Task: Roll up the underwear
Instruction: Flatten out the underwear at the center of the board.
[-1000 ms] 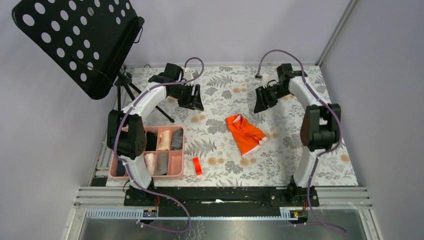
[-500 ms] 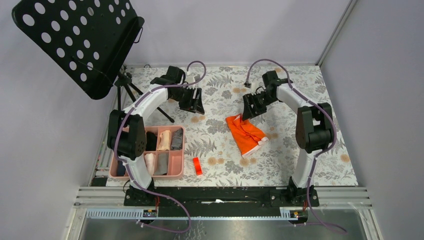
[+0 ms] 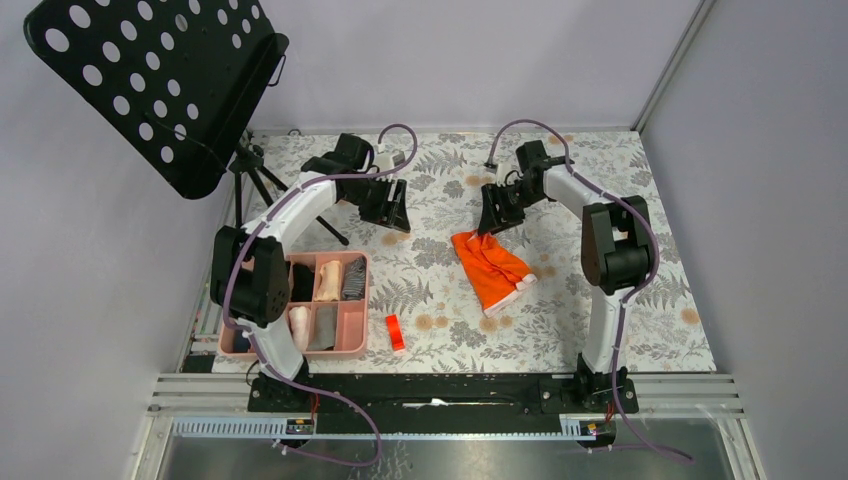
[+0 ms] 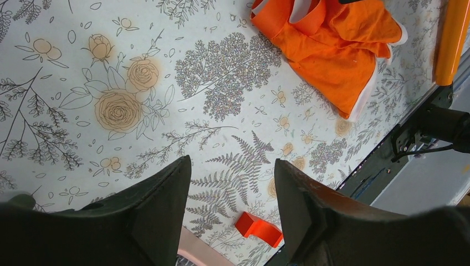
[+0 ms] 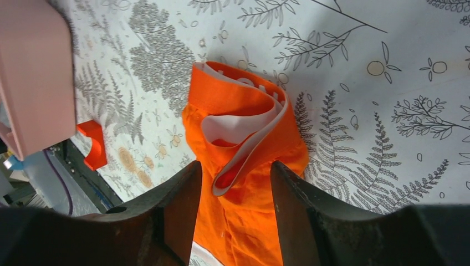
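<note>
From above, the floral-printed worktop [image 3: 440, 185] is bounded by grey walls at the back and both sides and by a black rail along the near edge. A black perforated music stand [image 3: 150, 80] leans over the far-left corner, and its tripod legs stand on the cloth beside the left arm. The bright orange underwear with white trim [image 3: 490, 268] lies flat near the centre, with open print on all sides. The right end effector [image 3: 492, 222] hangs at the garment's far end. The left end effector [image 3: 390, 215] is well apart from it to the left. A pink plastic divided tray [image 3: 352, 345] sits at the near left, partly hidden by the left arm. It holds rolled black, beige and grey-striped garments, and its near-right compartment shows bare pink floor. A small red block [image 3: 395, 332] lies just right of the tray.

In the left wrist view, the left end effector [image 4: 231, 166] has its fingers spread over bare print, gripping nothing. The orange underwear [image 4: 332, 55] lies beyond, and the red block [image 4: 258, 228] and a tray corner [image 4: 194, 252] are at the bottom. An orange rigid cylinder [image 4: 451, 39] runs along the right edge.

In the right wrist view, the right end effector [image 5: 233, 166] has its fingers spread astride the underwear [image 5: 221, 100], over the white-lined waistband, without pinching it. The tray wall [image 5: 33, 72] and the red block [image 5: 93, 144] are at the left.
</note>
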{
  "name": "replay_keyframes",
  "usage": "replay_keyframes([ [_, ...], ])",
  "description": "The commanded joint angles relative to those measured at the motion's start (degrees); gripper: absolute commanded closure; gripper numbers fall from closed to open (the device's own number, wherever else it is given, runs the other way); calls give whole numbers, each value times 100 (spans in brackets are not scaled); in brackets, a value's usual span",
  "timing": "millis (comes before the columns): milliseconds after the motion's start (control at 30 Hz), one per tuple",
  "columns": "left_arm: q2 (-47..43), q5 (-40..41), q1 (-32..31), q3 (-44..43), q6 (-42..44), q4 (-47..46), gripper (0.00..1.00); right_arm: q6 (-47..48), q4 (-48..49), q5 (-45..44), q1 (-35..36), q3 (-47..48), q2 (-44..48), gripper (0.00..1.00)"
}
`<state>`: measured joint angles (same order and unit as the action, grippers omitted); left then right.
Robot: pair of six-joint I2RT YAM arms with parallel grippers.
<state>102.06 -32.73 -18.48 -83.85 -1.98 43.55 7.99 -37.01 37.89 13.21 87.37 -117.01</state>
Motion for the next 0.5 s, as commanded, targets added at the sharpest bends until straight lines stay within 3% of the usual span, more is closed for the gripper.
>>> replay_keyframes([
  [0, 13, -29, -88, -223, -8, -110, 39, -224, 20, -421, 126, 131, -38, 45],
  [100, 124, -10, -243, -357, -10, -110, 39, -227, -45, -494, 129, 26, 29, 52],
  [300, 540, -87, -630, -686, -103, -168, 39, -132, -112, -702, 116, -9, 252, 99],
  [467, 1164, -173, -1122, -1461, -209, -188, 40, 70, -294, -605, -130, 158, 450, 100],
])
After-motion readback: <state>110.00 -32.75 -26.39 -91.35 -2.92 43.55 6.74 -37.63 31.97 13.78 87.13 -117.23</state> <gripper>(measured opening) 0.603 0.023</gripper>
